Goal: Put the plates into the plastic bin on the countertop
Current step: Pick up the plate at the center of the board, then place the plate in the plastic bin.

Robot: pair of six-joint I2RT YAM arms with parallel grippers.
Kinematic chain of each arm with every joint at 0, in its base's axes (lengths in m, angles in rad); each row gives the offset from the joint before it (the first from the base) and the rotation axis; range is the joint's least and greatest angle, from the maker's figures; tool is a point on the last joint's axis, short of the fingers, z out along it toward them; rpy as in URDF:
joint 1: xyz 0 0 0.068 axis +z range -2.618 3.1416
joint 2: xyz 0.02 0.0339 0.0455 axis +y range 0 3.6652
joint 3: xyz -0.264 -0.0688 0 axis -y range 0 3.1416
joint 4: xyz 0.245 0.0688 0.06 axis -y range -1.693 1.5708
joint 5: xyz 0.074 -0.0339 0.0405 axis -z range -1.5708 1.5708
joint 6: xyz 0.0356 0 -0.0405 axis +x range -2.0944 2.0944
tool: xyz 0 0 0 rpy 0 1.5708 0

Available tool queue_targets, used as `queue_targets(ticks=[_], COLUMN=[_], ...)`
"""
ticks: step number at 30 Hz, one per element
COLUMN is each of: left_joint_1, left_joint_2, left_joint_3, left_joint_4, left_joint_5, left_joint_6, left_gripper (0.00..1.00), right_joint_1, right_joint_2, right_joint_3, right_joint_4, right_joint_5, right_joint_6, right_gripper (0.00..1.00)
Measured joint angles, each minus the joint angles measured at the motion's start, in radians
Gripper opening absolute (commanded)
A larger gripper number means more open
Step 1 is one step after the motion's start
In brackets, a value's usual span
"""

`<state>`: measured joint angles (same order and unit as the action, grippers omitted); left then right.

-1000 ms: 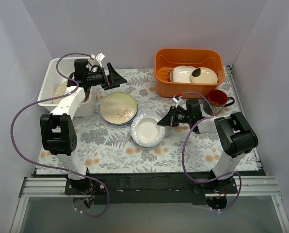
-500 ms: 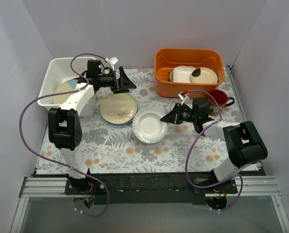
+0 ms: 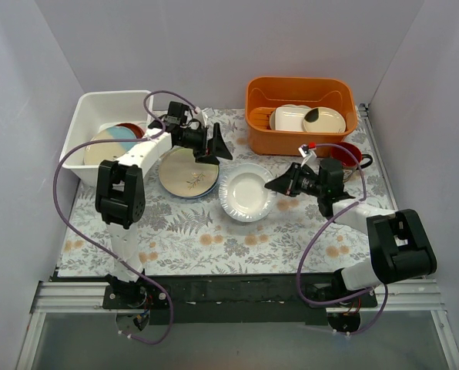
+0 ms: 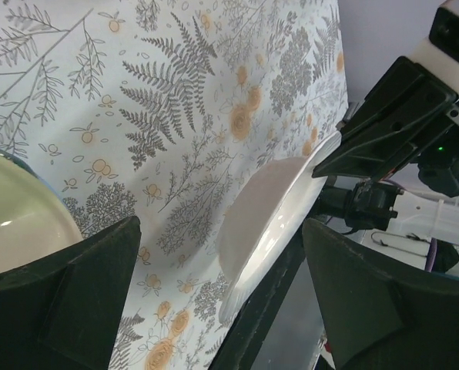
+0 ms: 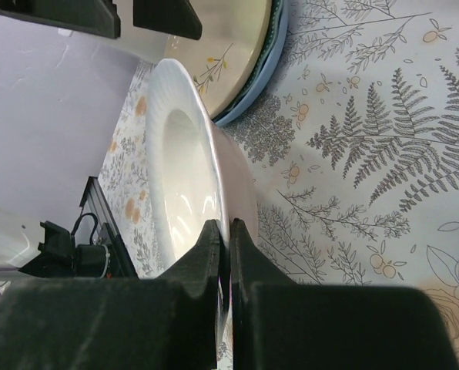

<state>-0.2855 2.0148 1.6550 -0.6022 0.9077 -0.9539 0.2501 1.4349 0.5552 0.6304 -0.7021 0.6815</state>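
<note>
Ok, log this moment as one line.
right gripper: shut on rim of round silvery white plate | left gripper: open, near cream-green leaf-sprig plate | white rectangular plastic bin: some plates inside

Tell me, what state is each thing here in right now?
White plate, tilted, rim gripped by right hand.
Leaf plate, flat, on a blue plate.
Bin, holding several plates.
Orange tub, holding cream dishes.
Mug, upright.
Left hand, open, empty.
Right hand, shut on white plate.
</note>
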Motion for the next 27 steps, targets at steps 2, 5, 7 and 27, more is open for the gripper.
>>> queue_targets(ticks=[2, 5, 7, 27], left_joint_1=[-0.017, -0.043, -0.056, -0.146], left_joint_2=[0.016, 0.031, 0.034, 0.108], left_joint_3=[0.011, 0.016, 0.018, 0.057], left_joint_4=[-0.025, -0.061, -0.079, -0.159], left_joint_5=[-0.001, 0.0, 0.006, 0.034], left_joint_6=[0.016, 0.04, 0.054, 0.124], left_gripper=[0.75, 0.7, 0.68, 0.36], right_joint_1=[-0.008, -0.02, -0.027, -0.073], right_joint_2=[-0.001, -0.001, -0.002, -0.002], right_joint_3=[-0.007, -0.019, -0.027, -0.061], right_joint_4=[0.001, 0.0, 0.001, 0.071], right_joint_5=[0.0, 0.001, 0.002, -0.02], right_joint_6=[0.0, 0.0, 0.002, 0.054], right_gripper=[0.01, 0.01, 0.01, 0.01])
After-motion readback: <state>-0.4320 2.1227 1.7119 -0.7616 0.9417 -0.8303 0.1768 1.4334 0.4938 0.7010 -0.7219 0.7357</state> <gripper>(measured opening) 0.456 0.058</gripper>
